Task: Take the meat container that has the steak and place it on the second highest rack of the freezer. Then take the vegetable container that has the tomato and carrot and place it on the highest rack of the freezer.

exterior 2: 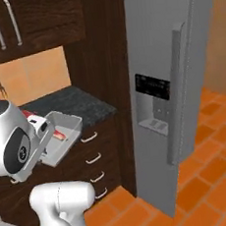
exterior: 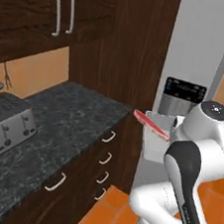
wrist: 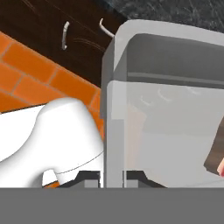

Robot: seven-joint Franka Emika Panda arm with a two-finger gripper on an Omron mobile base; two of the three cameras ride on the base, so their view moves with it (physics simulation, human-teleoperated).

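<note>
The meat container (exterior: 156,139) is a translucent grey tub held in the air beside the counter's end, tilted. The steak (exterior: 151,124), a pink-red slab, pokes out over its rim. My gripper (wrist: 112,177) is shut on the tub's near wall (wrist: 114,109), with one finger on each side. From the right, the meat container (exterior 2: 64,135) hangs in front of my hand (exterior 2: 41,128), and a strip of steak (exterior 2: 61,136) shows inside. The freezer (exterior: 201,56) stands to the right, its grey door (exterior 2: 163,55) open. The vegetable container, tomato and carrot are out of view.
A dark stone counter (exterior: 68,118) carries a silver toaster (exterior: 7,125) at the left. Below it are dark drawers with curved handles (exterior: 106,158). Wall cabinets (exterior: 58,7) hang above. The door has a long handle (exterior 2: 174,93) and a dispenser panel (exterior 2: 153,101). Orange tiles (exterior 2: 210,174) cover the floor.
</note>
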